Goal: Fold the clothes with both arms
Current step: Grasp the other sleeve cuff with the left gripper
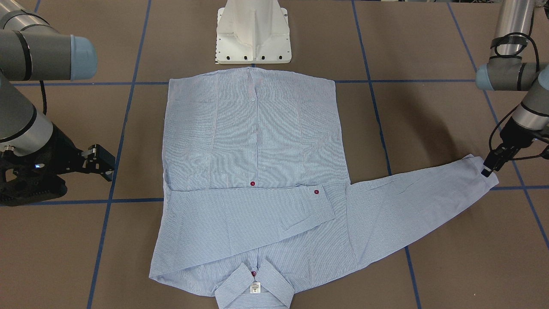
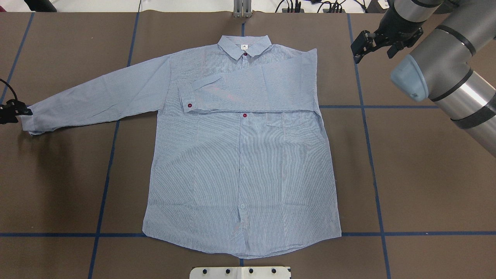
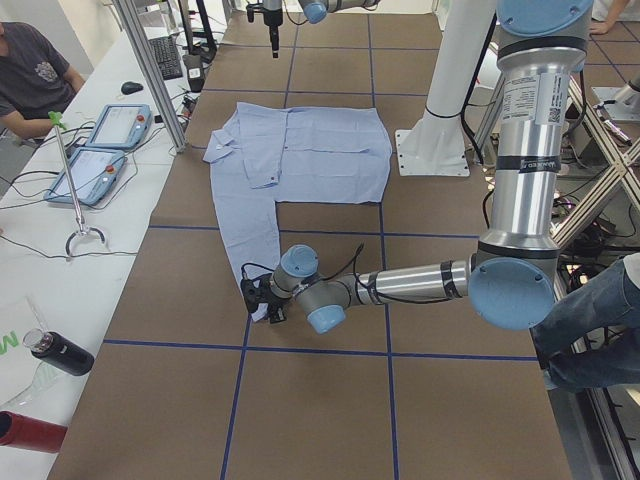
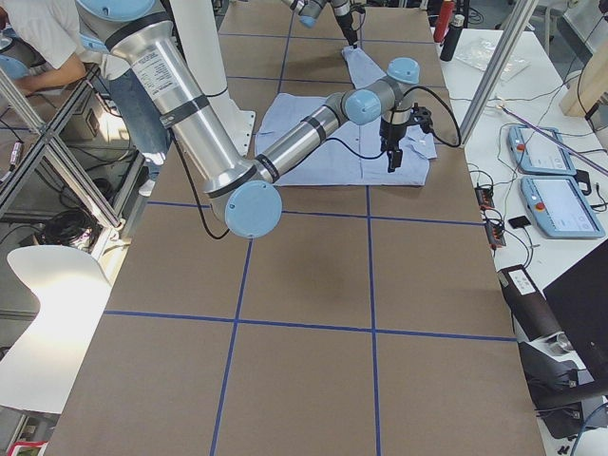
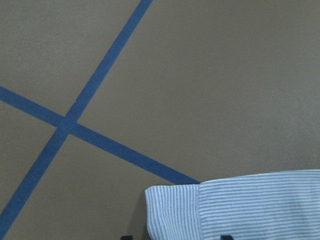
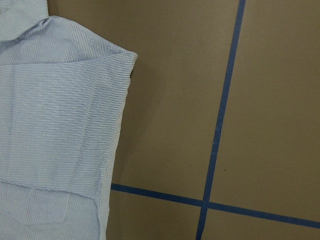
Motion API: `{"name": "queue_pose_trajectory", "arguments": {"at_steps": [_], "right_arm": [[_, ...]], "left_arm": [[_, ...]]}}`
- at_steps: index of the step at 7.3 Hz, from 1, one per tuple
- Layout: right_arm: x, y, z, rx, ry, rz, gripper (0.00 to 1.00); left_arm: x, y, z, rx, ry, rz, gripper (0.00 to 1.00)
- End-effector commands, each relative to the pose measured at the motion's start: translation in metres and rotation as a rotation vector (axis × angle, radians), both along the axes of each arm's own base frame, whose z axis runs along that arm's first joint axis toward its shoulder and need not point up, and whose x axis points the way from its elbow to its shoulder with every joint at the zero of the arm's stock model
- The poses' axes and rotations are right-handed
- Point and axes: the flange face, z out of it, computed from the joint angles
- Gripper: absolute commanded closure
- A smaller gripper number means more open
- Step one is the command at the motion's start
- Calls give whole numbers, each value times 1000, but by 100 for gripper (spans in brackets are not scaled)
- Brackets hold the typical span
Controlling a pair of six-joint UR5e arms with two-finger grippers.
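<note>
- Shirt [image 2: 240,166], fine-striped light blue-and-white cloth, flat on brown table [image 2: 426,174], one sleeve [image 2: 252,91] folded across.
- Black left end effector [image 1: 488,169] spread at outstretched cuff [image 5: 172,212].
- Black right end effector [image 1: 107,166] spread, off cloth.

The robot has two arms. The right arm [image 1: 47,58] and the left arm [image 1: 510,25] are made of shiny grey tubes with round joints. Each joint has a light blue cap [image 1: 83,58]. Black rings [image 1: 27,56] go round the tubes. Thin black cables [image 1: 43,96] run along the arms. A white sticker [image 3: 520,95] with small black writing is on each thick tube. The right end effector [image 1: 107,166] and the left end effector [image 1: 487,171] are black. The base [image 1: 253,34] is white, with dark round dots along its lower edge.
</note>
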Motion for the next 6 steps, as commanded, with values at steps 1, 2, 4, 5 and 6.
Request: {"name": "queue_pose_trajectory", "arguments": {"at_steps": [1,2,4,5,6], "right_arm": [[0,0,-1,1,0,0,0],[0,-1,1,-1,2,1,0],[-1,-1,0,3,-1,0,0],[-1,-1,2,0,0,0,0],[-1,-1,2,0,0,0,0]], "left_arm": [[1,0,-2,3,7,7,66],[2,0,-3,-1,10,9,71],[2,-1,-5,4,9,14,79],[1,-1,-7,8,10,14,88],[1,0,-11,12,22,27,100]]}}
